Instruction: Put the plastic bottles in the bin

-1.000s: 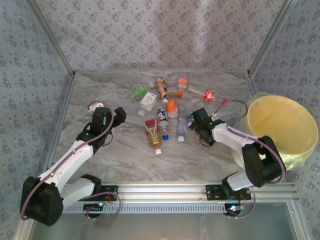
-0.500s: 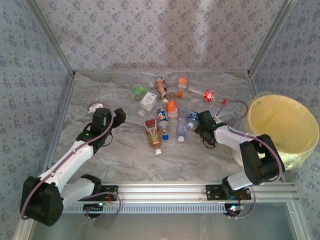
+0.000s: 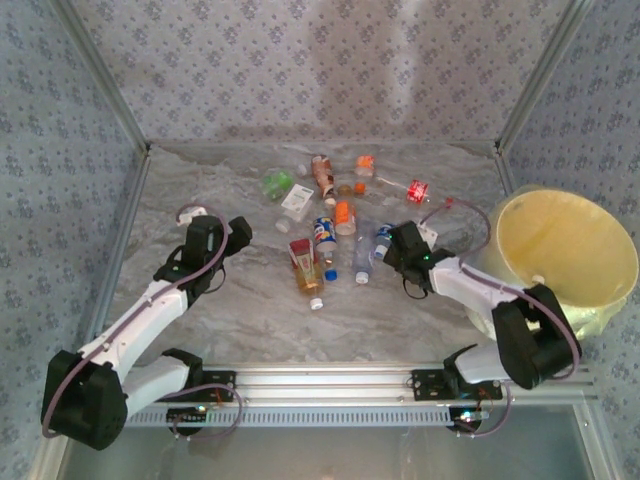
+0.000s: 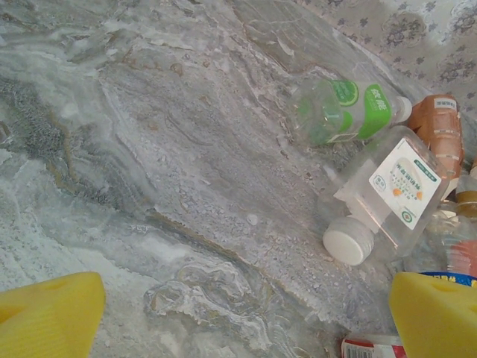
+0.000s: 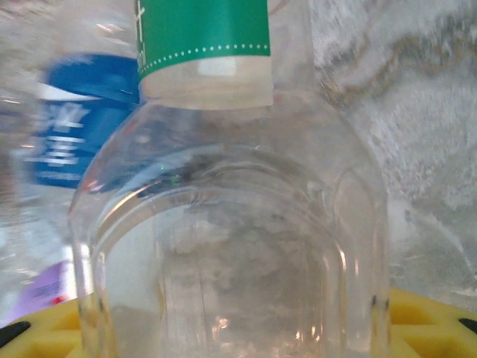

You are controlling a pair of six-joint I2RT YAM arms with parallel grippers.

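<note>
Since a second ago the right tool has closed onto a clear green-labelled bottle among the plastic bottles on the grey marbled worktop, left of the bin. The left tool gapes wide, empty. Patterned walls surround it.

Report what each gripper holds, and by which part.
Left gripper: nothing, jaws open. Right gripper: clear bottle with green neck band, gripped across its wide body.

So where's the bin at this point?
In the top view the bin sits at the far right, just beyond the right arm and well to the right of the scattered bottles.
</note>
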